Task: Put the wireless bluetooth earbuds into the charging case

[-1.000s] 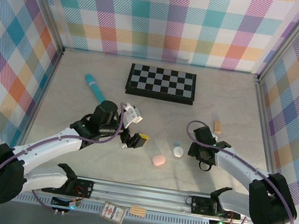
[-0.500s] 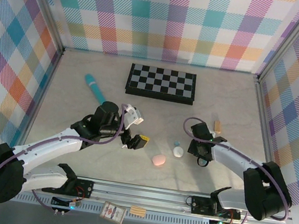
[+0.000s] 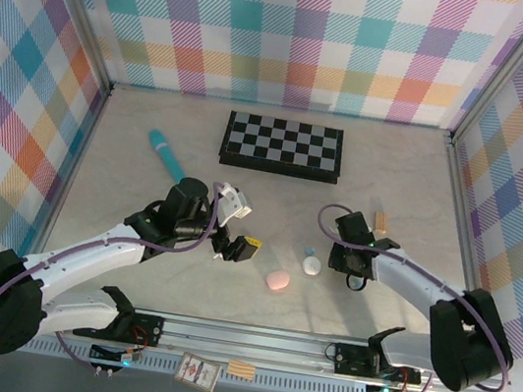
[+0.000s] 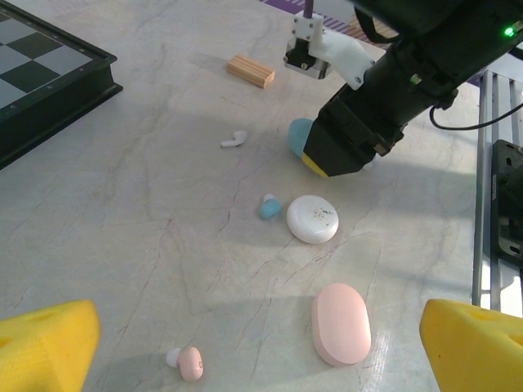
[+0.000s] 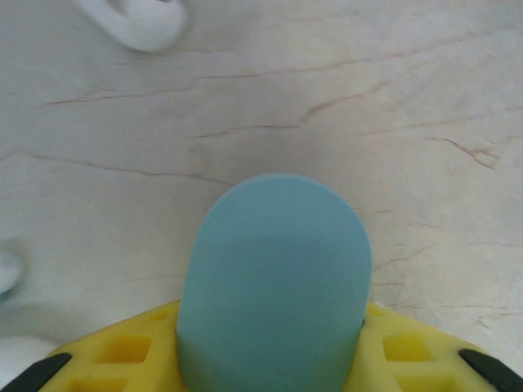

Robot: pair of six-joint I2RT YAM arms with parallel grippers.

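One pale blue case (image 5: 274, 278) sits clamped in the right claw (image 4: 331, 155). Left claw (image 4: 257, 351) gapes wide, empty, over open surface (image 4: 147, 212) around the pink earbud (image 4: 189, 363).

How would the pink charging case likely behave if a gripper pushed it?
The pink charging case looks smooth and rounded, lying flat on the table, so it would probably slide rather than tip or roll. Its curved shell may slip from a loose pinch. It seems rigid plastic, likely light.
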